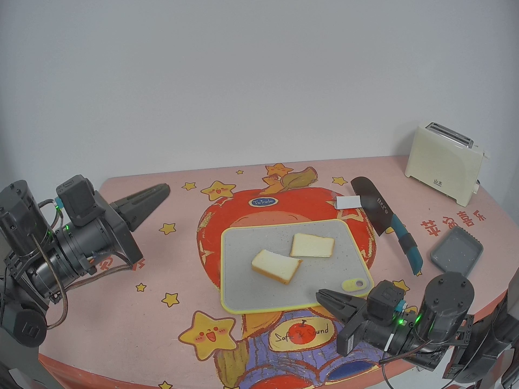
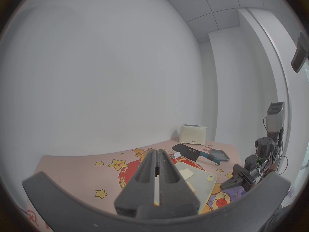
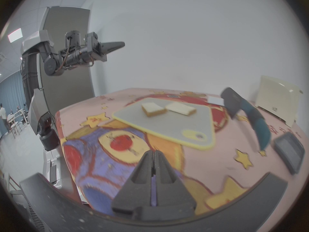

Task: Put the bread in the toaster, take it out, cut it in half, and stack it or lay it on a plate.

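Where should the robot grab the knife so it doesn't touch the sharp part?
By the teal handle, not the dark blade. The knife lies flat on the table beside the cutting board, handle end nearest the right gripper, so that arm could probably come down from above and close its fingers across the handle.

Left gripper (image 2: 157, 152) closed; toaster (image 2: 192, 134) beyond knife (image 2: 193, 152), cutting board (image 2: 203, 181).

A pink table (image 1: 162, 276) printed with a large red apple (image 1: 303, 209) and yellow stars stands against a plain pale wall (image 1: 259, 66). A small white card (image 1: 347, 202) lies flat at the apple's far right edge. A smiling star (image 1: 208, 335) marks the near side.
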### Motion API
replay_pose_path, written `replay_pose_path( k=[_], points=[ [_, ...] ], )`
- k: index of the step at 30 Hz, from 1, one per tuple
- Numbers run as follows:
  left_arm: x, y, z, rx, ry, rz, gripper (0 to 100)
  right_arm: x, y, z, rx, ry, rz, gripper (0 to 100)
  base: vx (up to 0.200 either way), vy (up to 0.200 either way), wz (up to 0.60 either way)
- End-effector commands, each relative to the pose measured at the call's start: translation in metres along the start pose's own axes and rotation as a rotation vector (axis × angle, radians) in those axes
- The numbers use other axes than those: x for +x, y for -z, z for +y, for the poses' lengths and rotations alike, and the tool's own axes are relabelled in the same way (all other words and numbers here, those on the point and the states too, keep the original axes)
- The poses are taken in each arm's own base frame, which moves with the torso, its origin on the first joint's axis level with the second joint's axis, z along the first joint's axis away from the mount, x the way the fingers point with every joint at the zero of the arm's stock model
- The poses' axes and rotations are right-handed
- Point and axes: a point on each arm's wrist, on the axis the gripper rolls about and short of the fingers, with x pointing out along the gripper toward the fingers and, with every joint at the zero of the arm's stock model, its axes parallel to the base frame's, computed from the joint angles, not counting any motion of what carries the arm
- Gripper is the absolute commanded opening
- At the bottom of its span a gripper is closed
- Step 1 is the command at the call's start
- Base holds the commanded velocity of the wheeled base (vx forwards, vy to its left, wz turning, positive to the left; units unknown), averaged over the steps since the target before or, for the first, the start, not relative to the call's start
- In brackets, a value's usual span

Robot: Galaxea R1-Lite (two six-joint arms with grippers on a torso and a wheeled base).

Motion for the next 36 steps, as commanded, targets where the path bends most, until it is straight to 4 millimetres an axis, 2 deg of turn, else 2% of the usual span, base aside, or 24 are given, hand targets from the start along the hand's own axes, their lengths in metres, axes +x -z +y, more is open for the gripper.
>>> replay_pose_path(
  k=[1,3,4,5,9,15,17,18,19,21,23,25,27,28,30,33,36],
  points=[
    [0.003,0.006,-0.033,-0.016,0.143,0.028,0,0.002,-0.017,-0.010,0.014,0.035,-0.068,0,0.000,0.000,0.00],
    [0.001,0.015,-0.046,-0.001,0.194,0.061,0,0.004,-0.023,-0.017,0.020,0.063,-0.095,0,0.000,0.000,0.00],
    [0.001,0.015,-0.046,-0.001,0.194,0.061,0,0.004,-0.023,-0.017,0.020,0.063,-0.095,0,0.000,0.000,0.00],
    [-0.002,0.024,-0.054,0.034,0.224,0.095,0,0.007,-0.028,-0.026,0.015,0.090,-0.107,0,0.000,0.000,0.00],
    [-0.013,0.037,-0.054,0.079,0.158,0.139,0,0.004,-0.035,-0.038,-0.036,0.121,-0.083,0,0.000,0.000,0.00],
    [-0.005,0.039,-0.053,0.103,0.127,0.143,0,0.014,-0.054,-0.038,-0.040,0.120,-0.070,0,0.000,0.000,0.00],
    [-0.011,0.043,-0.052,0.104,0.101,0.162,0,0.012,-0.058,-0.039,-0.038,0.123,-0.082,0,0.000,0.000,0.00],
    [-0.024,0.042,-0.050,0.109,0.043,0.156,0,0.010,-0.060,-0.040,-0.037,0.125,-0.090,0,0.000,0.000,0.00],
    [-0.050,0.028,-0.041,0.131,-0.127,0.087,0,0.007,-0.061,-0.044,-0.035,0.142,-0.095,0,0.000,0.000,0.00],
    [-0.073,0.019,-0.032,0.149,-0.291,0.045,0,0.006,-0.063,-0.048,-0.030,0.158,-0.104,0,0.000,0.000,0.00],
    [-0.101,0.021,-0.021,0.168,-0.475,0.058,0,0.005,-0.067,-0.054,-0.024,0.187,-0.119,0,0.000,0.000,0.00],
    [-0.133,0.025,-0.021,0.182,-0.607,0.059,0,0.006,-0.071,-0.060,-0.020,0.214,-0.131,0,0.000,0.000,0.00],
    [-0.155,0.028,-0.027,0.176,-0.684,0.076,0,0.008,-0.072,-0.063,-0.018,0.229,-0.127,0,0.000,0.000,0.00],
    [-0.159,0.029,-0.029,0.178,-0.693,0.081,0,0.008,-0.072,-0.064,-0.017,0.232,-0.125,0,0.000,0.000,0.00],
    [-0.200,0.048,-0.053,0.170,-0.759,0.121,0,0.010,-0.072,-0.072,-0.014,0.264,-0.080,0,0.000,0.000,0.00],
    [-0.227,0.084,-0.069,0.145,-0.781,0.242,0,0.010,-0.074,-0.081,-0.007,0.298,-0.080,0,0.000,0.000,0.00],
    [-0.240,0.084,-0.081,0.167,-0.766,0.178,0,0.007,-0.077,-0.091,0.003,0.333,-0.093,0,0.000,0.000,0.00]
  ],
)
